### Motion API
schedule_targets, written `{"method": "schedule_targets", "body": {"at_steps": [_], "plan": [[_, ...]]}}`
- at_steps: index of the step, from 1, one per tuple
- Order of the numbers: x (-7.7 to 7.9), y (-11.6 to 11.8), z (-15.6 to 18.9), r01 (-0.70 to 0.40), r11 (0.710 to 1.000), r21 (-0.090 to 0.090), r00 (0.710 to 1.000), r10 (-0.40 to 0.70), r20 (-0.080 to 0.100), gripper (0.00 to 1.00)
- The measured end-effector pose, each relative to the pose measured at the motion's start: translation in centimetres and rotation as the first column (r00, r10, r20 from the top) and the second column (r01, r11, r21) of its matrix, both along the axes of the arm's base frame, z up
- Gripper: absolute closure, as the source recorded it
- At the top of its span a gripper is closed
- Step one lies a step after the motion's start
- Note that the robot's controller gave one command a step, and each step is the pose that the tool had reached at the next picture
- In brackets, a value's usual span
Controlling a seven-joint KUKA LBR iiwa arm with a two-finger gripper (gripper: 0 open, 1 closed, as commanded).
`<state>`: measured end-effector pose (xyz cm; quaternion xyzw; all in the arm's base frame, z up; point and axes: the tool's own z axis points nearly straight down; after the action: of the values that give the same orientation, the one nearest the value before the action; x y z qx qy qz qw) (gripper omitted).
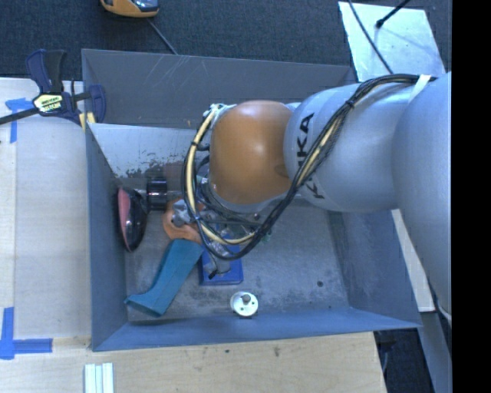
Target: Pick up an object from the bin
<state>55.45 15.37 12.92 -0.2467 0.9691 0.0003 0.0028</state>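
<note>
The arm's orange cover (249, 153) fills the frame's centre, half hiding the end effector (215, 259); I cannot tell its grip. It sits low over a small blue block (229, 272) at lower centre. Nothing looks lifted yet.

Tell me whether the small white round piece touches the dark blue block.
Apart. The camera view shows a strip of bare bin floor between the white round piece and the dark blue block.

From my overhead camera I see a dark textured floor (253, 31) along the top. A yellow-and-black object (130, 6) lies on it at the upper edge, trailing a thin cable (163, 38); a white sheet (383, 50) lies at upper right.
</note>
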Motion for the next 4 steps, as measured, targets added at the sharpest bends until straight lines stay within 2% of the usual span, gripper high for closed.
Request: {"method": "schedule_targets", "body": {"at_steps": [1,2,4], "plan": [[-1.2,1.4,-6.0,-0.090,0.996,-0.005,0.996,0.090,-0.011,0.00],[-1.1,2.6,-5.6,-0.385,0.923,-0.004,0.923,0.385,-0.014,1.00],[-1.1,2.6,-5.2,-0.385,0.923,-0.003,0.923,0.385,-0.013,1.00]]}}
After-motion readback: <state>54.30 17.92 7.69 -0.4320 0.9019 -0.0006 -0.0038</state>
